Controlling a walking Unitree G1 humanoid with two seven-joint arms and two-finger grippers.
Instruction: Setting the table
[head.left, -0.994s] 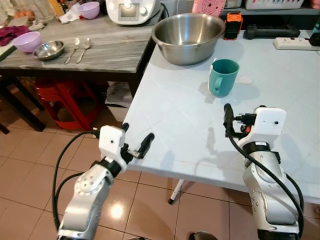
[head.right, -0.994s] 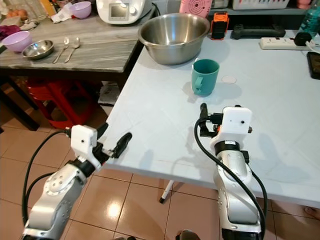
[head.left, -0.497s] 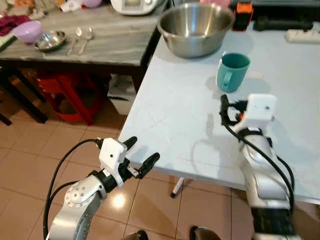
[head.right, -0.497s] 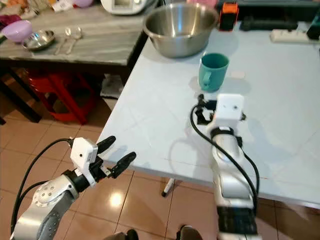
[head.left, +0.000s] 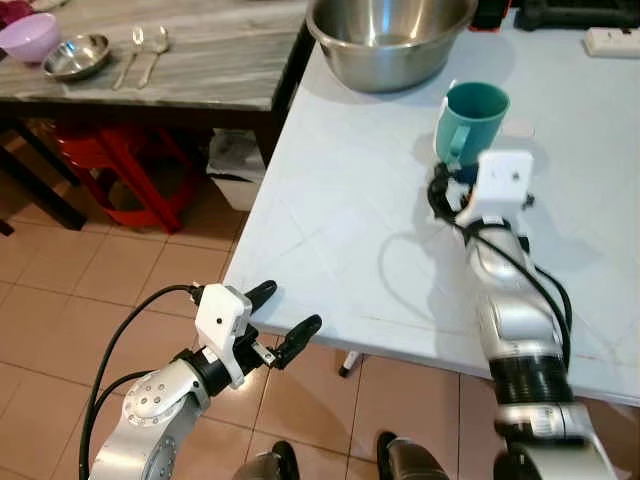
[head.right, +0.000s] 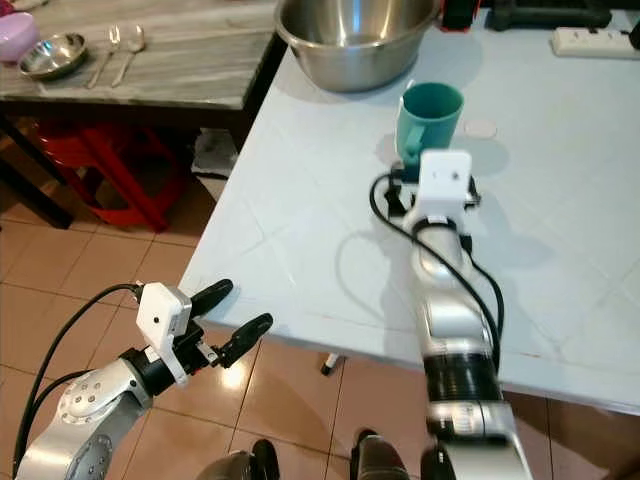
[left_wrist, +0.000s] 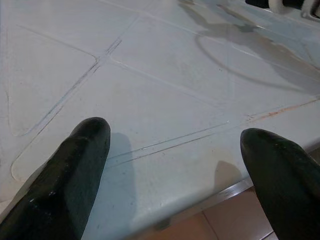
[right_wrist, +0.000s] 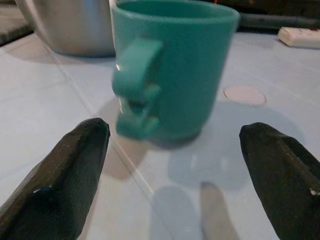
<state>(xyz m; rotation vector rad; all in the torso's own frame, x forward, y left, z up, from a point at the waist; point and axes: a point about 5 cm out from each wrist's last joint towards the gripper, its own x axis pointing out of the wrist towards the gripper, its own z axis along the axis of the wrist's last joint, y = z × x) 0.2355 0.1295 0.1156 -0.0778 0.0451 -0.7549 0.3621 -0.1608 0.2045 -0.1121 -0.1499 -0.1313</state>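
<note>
Now the right pincer (right_wrist: 175, 145) stands wide just near the teal plastic mug (right_wrist: 172, 65); it looks light, stiff, smooth; grip across its body.

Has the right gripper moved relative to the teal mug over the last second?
Yes. The right gripper has closed in on the teal mug, fingers open; earlier a clear stretch of table lay between them.

Mug (head.left: 470, 122) on the table (head.left: 340, 230), bowl (head.left: 390, 35) behind it, spoons (head.left: 145, 52) far left
</note>
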